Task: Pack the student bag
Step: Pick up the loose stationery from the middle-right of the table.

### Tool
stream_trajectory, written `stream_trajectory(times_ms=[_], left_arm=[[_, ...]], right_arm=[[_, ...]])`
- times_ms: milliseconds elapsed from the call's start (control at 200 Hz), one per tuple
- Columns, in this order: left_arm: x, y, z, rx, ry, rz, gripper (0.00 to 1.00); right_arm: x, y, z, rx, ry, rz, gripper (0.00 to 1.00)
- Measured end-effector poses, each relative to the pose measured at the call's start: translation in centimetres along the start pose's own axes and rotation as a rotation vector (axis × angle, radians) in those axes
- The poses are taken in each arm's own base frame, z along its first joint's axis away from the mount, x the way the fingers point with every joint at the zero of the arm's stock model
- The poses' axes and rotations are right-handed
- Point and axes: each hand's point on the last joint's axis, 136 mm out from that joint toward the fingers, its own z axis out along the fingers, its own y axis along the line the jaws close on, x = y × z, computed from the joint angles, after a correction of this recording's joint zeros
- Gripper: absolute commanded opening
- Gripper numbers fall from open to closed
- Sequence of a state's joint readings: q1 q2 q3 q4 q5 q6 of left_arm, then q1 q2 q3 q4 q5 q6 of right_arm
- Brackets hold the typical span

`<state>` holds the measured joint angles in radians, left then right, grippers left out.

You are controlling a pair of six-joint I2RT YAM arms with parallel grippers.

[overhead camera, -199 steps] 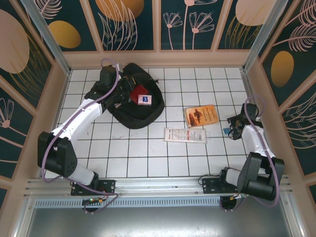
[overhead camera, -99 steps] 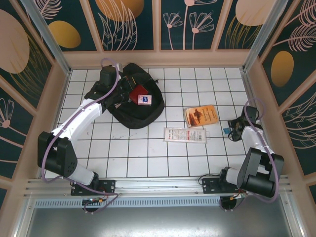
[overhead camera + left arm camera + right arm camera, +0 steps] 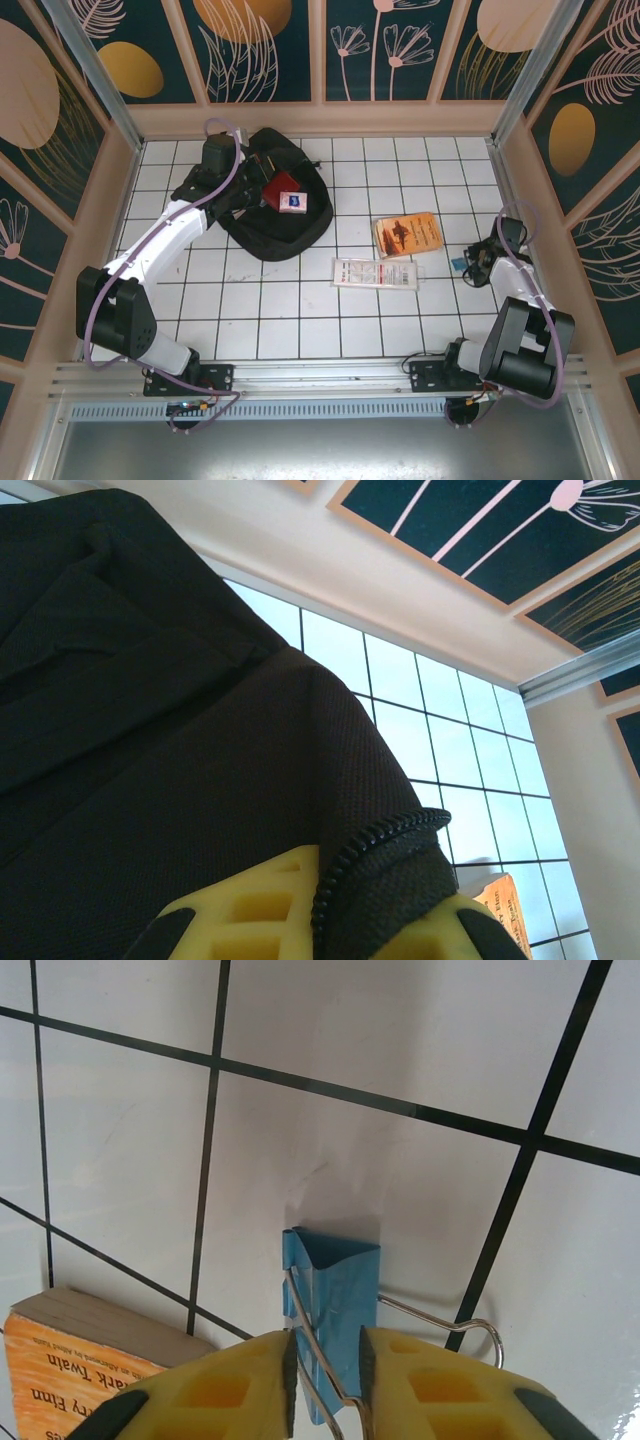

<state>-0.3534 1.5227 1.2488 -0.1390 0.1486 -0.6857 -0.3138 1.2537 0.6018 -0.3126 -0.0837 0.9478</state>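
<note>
Before me spreads a white tiled table [image 3: 300,310] with dark grout lines, fenced by wall panels [image 3: 260,45] painted with pale plants on dark teal. An orange book [image 3: 408,234] lies flat right of centre, with Mark Twain's name printed on it. Just nearer me lies a flat white packet [image 3: 373,272], its print too small to read. A blue binder clip [image 3: 456,264] rests on a tile near the book's right side, apart from it, one wire handle lying out on the tile. Far left sits a small red box [image 3: 287,197], perhaps with a blue-and-white label.
</note>
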Motion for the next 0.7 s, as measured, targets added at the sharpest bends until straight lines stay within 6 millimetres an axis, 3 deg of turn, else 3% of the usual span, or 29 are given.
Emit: stream_trajectory(times_ms=[115,200,355,455,585,701], left_arm=[[0.0,0.0,0.0,-0.002,-0.001,0.0,0.0],[0.0,0.0,0.0,-0.002,-0.002,0.0,0.0],[0.0,0.0,0.0,-0.002,-0.002,0.0,0.0],[0.0,0.0,0.0,-0.003,-0.002,0.0,0.0],[0.0,0.0,0.0,-0.003,-0.002,0.0,0.0],[0.0,0.1,0.0,-0.003,-0.002,0.0,0.0]], right_arm=[[0.1,0.0,0.1,-0.008,0.004,0.004,0.11],[-0.3,0.9,-0.2,-0.045,-0.01,-0.004,0.09],[-0.4,0.8,-0.7,-0.034,-0.017,-0.007,0.02],[-1.0,1.7,-2.1,-0.047,-0.045,-0.02,0.01],[-0.8,6.3,-5.2,-0.16,-0.091,-0.143,0.0],[3.0,12.1,-8.5,-0.32,-0.084,-0.359,0.0]])
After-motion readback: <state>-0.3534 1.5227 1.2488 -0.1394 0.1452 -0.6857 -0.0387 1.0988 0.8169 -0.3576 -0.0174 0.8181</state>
